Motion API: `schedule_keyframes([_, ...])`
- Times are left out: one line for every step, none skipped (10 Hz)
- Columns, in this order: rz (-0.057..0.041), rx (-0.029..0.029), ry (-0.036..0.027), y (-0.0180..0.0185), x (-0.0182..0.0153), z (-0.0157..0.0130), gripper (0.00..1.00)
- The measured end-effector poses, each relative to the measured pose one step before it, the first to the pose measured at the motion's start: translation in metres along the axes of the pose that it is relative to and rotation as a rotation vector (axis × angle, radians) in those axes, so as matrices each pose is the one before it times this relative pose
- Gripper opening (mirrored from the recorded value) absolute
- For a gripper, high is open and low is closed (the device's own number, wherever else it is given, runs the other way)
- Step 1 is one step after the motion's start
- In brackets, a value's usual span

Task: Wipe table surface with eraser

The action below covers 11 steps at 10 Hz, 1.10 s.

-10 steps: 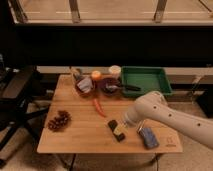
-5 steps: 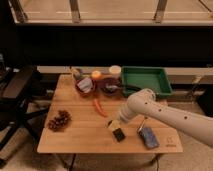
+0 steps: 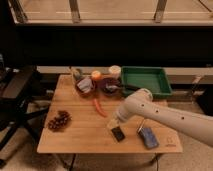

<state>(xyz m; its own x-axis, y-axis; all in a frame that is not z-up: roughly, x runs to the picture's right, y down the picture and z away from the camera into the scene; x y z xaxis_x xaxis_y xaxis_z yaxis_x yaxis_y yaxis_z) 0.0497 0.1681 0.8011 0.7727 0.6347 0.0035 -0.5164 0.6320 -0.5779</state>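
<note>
The light-brown wooden table surface [image 3: 80, 135] fills the middle of the camera view. The eraser [image 3: 118, 133], a small flat black block, lies flat on it near the front middle. My gripper [image 3: 114, 122] hangs at the end of the white arm that reaches in from the right, just above the far end of the eraser.
An orange-red stick [image 3: 100, 107] lies left of the gripper. A blue-grey pad [image 3: 148, 137] lies right of the eraser. Bowls [image 3: 85, 86], an orange and a cup stand at the back, next to a green tray [image 3: 145, 81]. Dark grapes [image 3: 59, 120] sit at the left. A black chair stands left of the table.
The arm has moved a little across the table, and the gripper has moved with it, while the eraser has stayed in place near the blue-grey pad.
</note>
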Motion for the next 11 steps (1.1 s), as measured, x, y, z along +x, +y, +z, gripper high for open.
schedule_keyframes([-0.00353, 0.01499, -0.00588, -0.00190, -0.00997, 0.00619, 0.65])
schedule_keyframes([0.00614, 0.00454, -0.00156, -0.00384, -0.00323, 0.00627, 0.65])
schedule_keyframes([0.00542, -0.00349, -0.00051, -0.00169, -0.00251, 0.00634, 0.65])
schedule_keyframes([0.00517, -0.00235, -0.00018, -0.00128, -0.00115, 0.00384, 0.65])
schedule_keyframes([0.01232, -0.00567, 0.00438, -0.00142, 0.00072, 0.00629, 0.65])
schedule_keyframes([0.01529, -0.00218, 0.00890, -0.00159, 0.00438, 0.00646, 0.65])
schedule_keyframes([0.00957, 0.00050, 0.00610, -0.00009, 0.00097, 0.00341, 0.65])
schedule_keyframes([0.01274, 0.00145, 0.00815, 0.00021, 0.00143, 0.00216, 0.65])
schedule_keyframes([0.01690, 0.00615, 0.01196, -0.00112, 0.00546, 0.00029, 0.65])
schedule_keyframes([0.01064, 0.00433, 0.00598, -0.00057, 0.00376, -0.00103, 0.65])
schedule_keyframes([0.01525, 0.00548, 0.01136, 0.00034, 0.00605, -0.00129, 0.65])
